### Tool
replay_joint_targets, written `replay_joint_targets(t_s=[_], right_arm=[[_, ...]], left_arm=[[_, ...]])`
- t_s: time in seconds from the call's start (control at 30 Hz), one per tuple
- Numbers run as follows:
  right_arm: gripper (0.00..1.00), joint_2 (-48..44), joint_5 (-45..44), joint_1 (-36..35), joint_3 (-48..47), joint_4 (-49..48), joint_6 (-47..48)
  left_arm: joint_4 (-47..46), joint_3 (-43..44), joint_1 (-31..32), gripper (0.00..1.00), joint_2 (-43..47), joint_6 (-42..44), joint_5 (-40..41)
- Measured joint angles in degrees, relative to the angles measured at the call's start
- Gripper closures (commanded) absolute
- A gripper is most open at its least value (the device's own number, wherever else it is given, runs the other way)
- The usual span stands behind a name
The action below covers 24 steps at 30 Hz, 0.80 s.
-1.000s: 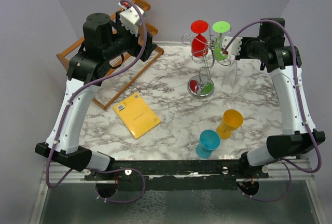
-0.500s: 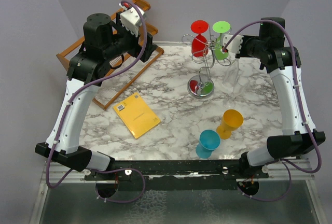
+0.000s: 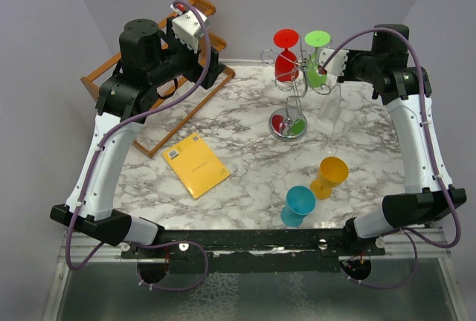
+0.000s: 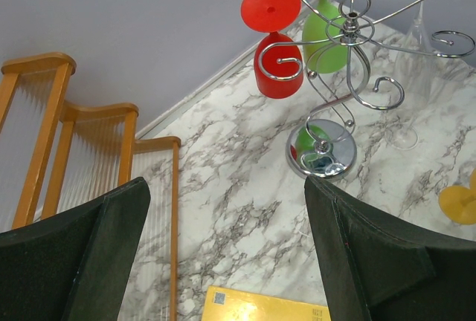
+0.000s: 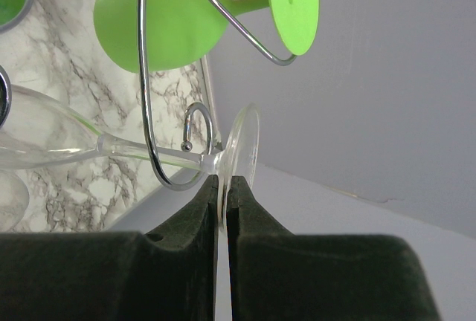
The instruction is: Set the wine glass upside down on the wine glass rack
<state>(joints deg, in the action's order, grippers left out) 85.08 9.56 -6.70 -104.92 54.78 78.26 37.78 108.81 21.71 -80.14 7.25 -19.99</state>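
The silver wire wine glass rack [image 3: 297,94] stands at the back of the table, with a red glass [image 3: 285,59] and a green glass [image 3: 315,68] hanging upside down on it. My right gripper [image 3: 329,65] is shut on the foot of a clear wine glass [image 3: 331,113] that hangs bowl down. In the right wrist view the gripper [image 5: 223,181] pinches the foot's rim [image 5: 245,146], and the stem [image 5: 149,154] lies inside a scroll-ended wire arm [image 5: 149,113]. My left gripper [image 4: 227,187] is open and empty, high above the table's left side.
A slatted wooden rack [image 3: 160,105] stands at the back left under the left arm. A yellow booklet [image 3: 195,165] lies left of centre. A yellow glass [image 3: 331,174] and a teal glass [image 3: 299,203] stand upright near the front right.
My right gripper has shifted slightly with the clear glass, whose bowl now hangs a little lower and to the right. The left arm has not moved.
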Motion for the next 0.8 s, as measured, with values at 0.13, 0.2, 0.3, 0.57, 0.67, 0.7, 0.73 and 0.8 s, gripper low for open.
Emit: replay_joint_targets(t_s=[0.13, 0.2, 0.3, 0.57, 0.67, 0.7, 0.73, 0.8], right_arm=[[0.94, 0.1, 0.9, 0.0, 0.0, 0.0, 0.0], [0.94, 0.3, 1.6, 0.0, 0.0, -0.1, 0.0], [0.93, 1.2, 2.9, 0.0, 0.0, -0.6, 0.0], [0.9, 1.7, 4.0, -0.6, 0.0, -1.3, -0.2], [0.9, 1.9, 4.5, -0.9, 0.0, -1.4, -0.2], [0.9, 2.0, 4.7, -1.0, 0.0, -1.5, -0.2], [0.9, 2.1, 4.7, -1.0, 0.0, -1.6, -0.3], [0.89, 2.3, 4.8, -1.2, 0.0, -1.7, -0.4]], left_arm=[[0.0, 0.0, 0.0, 0.12, 0.0, 0.0, -0.1], [0.0, 0.0, 0.0, 0.12, 0.0, 0.0, -0.1], [0.0, 0.0, 0.0, 0.12, 0.0, 0.0, -0.1], [0.0, 0.0, 0.0, 0.12, 0.0, 0.1, -0.1], [0.0, 0.0, 0.0, 0.12, 0.0, 0.1, -0.2], [0.0, 0.0, 0.0, 0.12, 0.0, 0.2, -0.2], [0.0, 0.0, 0.0, 0.12, 0.0, 0.2, -0.2], [0.0, 0.0, 0.0, 0.12, 0.0, 0.2, -0.2]])
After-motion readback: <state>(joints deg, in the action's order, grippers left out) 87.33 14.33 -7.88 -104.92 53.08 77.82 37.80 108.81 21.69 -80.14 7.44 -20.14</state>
